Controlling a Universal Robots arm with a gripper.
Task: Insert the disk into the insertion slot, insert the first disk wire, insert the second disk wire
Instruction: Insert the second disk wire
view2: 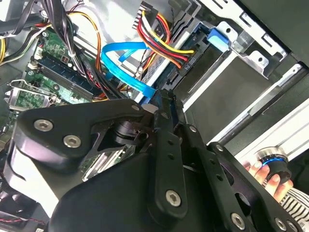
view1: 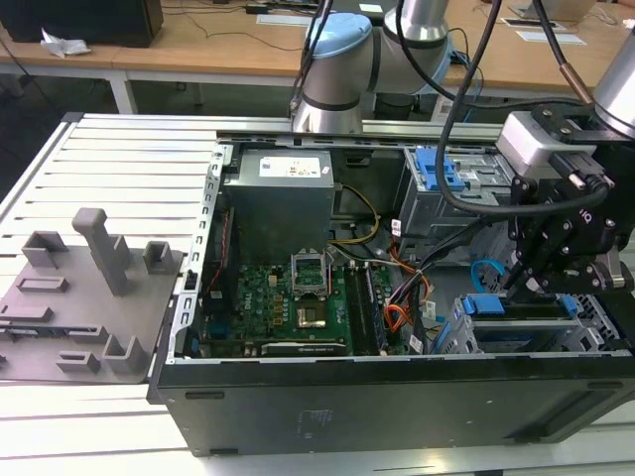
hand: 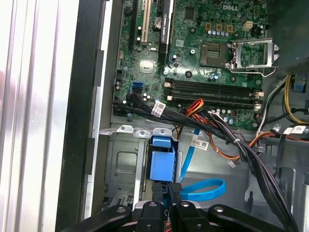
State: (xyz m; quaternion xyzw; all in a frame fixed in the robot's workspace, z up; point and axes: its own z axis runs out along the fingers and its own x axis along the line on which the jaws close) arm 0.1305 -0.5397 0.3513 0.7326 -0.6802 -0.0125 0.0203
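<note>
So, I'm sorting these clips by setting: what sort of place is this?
Likely a robotics lab or test workshop. An open computer case lies on a slatted aluminium table, a robot arm is mounted behind it, and wooden desks stand in the background.

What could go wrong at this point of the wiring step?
The gripper sits low beside the disk in the insertion slot, so a skewed push might jam a connector. The looped second disk wire lies close and may snag. A person's hand is near the arm.
</note>
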